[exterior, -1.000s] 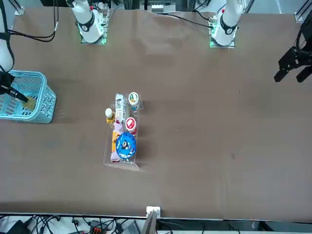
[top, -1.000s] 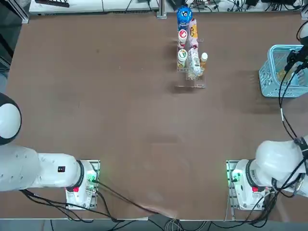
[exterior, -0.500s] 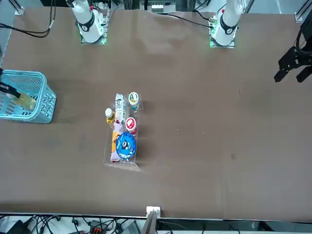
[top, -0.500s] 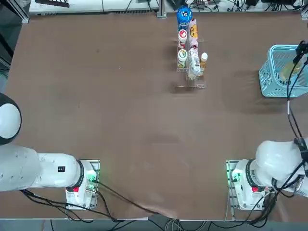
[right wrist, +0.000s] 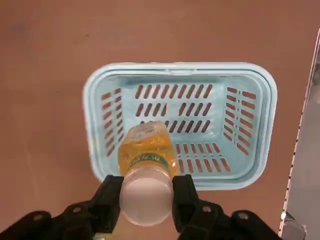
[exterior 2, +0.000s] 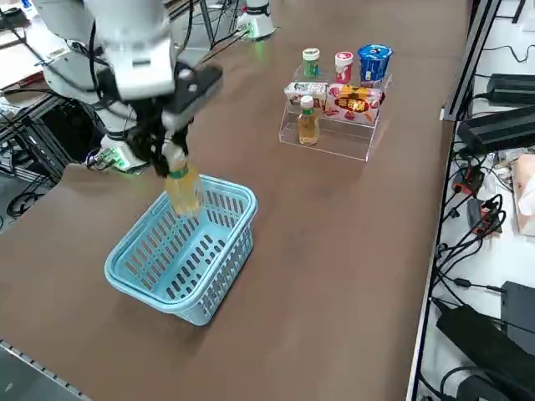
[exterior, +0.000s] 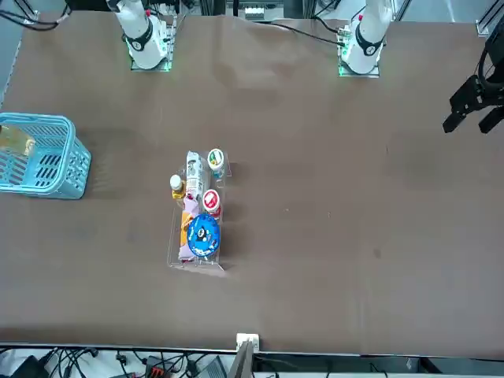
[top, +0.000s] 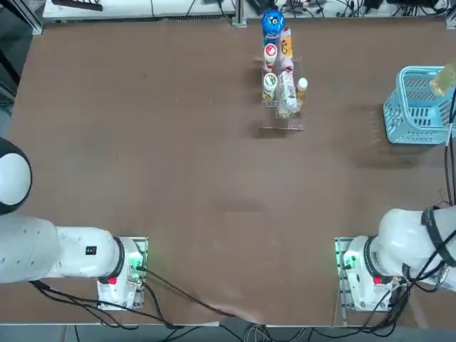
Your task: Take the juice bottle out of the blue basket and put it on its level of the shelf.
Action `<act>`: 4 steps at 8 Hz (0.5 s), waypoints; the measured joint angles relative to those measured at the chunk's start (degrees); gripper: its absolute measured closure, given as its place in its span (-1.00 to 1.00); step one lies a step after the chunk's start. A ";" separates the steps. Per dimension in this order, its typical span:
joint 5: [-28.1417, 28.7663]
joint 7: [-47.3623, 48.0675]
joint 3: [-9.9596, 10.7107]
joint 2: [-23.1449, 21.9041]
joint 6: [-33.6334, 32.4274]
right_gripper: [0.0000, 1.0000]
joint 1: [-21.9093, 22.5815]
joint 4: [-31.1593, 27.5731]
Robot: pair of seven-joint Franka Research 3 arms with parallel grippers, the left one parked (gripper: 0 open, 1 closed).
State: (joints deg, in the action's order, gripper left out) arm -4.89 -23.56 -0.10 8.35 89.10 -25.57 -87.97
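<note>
— Brown tabletop [top: 178,185], mostly bare, cables along the far edge. Where's the thing we care about?

— Hanging over the blue basket [exterior 2: 180,251] at the robot's right edge of the tabletop. The right end effector [right wrist: 146,192] has its two fingers [right wrist: 109,197] pressed against the white cap end of the juice bottle [exterior 2: 184,190], so it is clamped on the bottle, which dangles body-down with its base above the basket's opening.

— Why by the cap?

— My guess: the basket's lattice walls leave little room to reach around the body, and a top grip lets the bottle come straight up without snagging the rim. In the wrist view the basket [right wrist: 180,125] looks empty beneath it.

— And the destination?

— The shelf [exterior 2: 334,134], well apart from the basket, toward the far middle of the tabletop. Its lowest step already carries a matching amber bottle [exterior 2: 308,121] with a white cap; a green-topped bottle [exterior 2: 311,63], a red-topped one [exterior 2: 343,65] and a blue tub [exterior 2: 374,63] stand on the upper level, with snack packets [exterior 2: 355,98] between.

— So the low step is its level?

— Likely, beside its twin; free space shows there. A cap grip also suits setting it upright on a narrow ledge, though the hanging body could swing and knock the neighbour.
</note>
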 joint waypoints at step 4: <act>-0.12 -8.50 -0.78 0.26 -6.07 -0.09 10.17 5.87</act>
State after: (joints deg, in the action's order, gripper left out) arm -5.01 -32.06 -0.88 8.61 83.03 -15.40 -82.10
